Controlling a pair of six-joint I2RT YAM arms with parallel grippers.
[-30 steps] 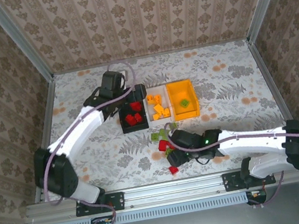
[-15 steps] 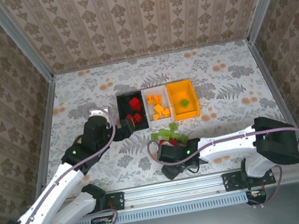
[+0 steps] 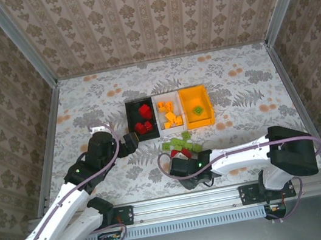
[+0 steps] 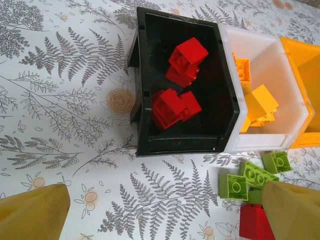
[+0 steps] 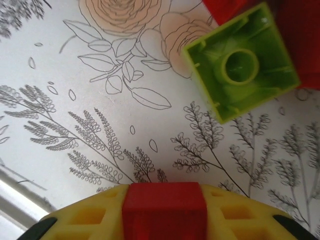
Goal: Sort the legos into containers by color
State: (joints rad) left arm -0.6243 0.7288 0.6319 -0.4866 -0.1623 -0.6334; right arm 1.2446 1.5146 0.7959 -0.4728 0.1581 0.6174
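Nearest the rail, at the bottom centre of the overhead picture, the right gripper [image 3: 179,167] is low over the flowered table [image 3: 78,106]. In its own camera its yellow fingers [image 5: 85,220] are pinching a red lego [image 5: 165,204] at the bottom edge of the frame. Just beyond, at the upper right, a light green lego [image 5: 240,62] lies upside down, its hollow side up, touching another red piece [image 5: 297,35].

To the left of centre in the overhead picture, the left gripper [image 3: 130,143] hangs above the table with nothing in it. Its two yellow fingertips [image 4: 32,215] are spread wide, out in the bottom corners of its camera's view.

Between the grippers and the bins sits the loose pile: a few green legos [image 4: 252,175] with a red block [image 4: 255,222] right beside them, in the lower right of the left wrist view.

Farther back, the three bins stand in a row, side by side. The black bin [image 4: 141,100] on the left holds red legos [image 4: 175,105]. The white bin [image 4: 270,55] in the middle holds orange legos [image 4: 257,102]. The orange bin [image 3: 203,97] on the right holds one green piece [image 3: 198,110].
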